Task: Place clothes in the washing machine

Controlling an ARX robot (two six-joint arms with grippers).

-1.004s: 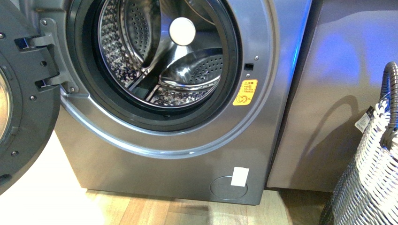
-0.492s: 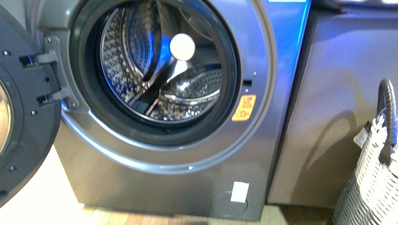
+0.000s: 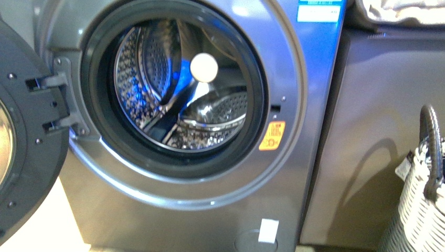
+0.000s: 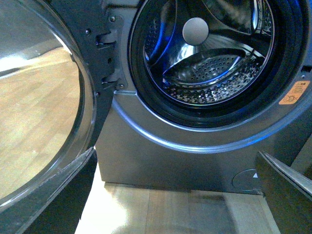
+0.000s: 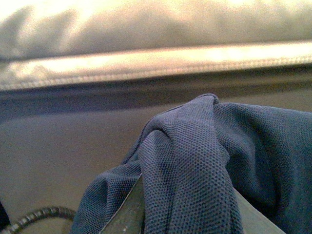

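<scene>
The right gripper (image 5: pixel 187 219) clenches the dark navy knit garment (image 5: pixel 204 146), well apart from the grey-silver front-loading washing machine (image 3: pixel 294 173), whose perforated steel drum (image 3: pixel 210 113) gapes empty.

Front view slightly blurred; blue glare shines inside the washing machine (image 3: pixel 189 126); floor (image 3: pixel 52 231) left of it overexposed white.

- The left hand (image 4: pixel 286 194) shows two dark, flat fingers, jutting in at either side of the left wrist view; the jaws stand wide apart
- The right hand (image 5: pixel 187 214) shows two grey fingers (image 5: pixel 124 217) in the right wrist view; they are closed on the clothes (image 5: pixel 195 146), with the navy fabric bunched up between them and spilling over both
</scene>
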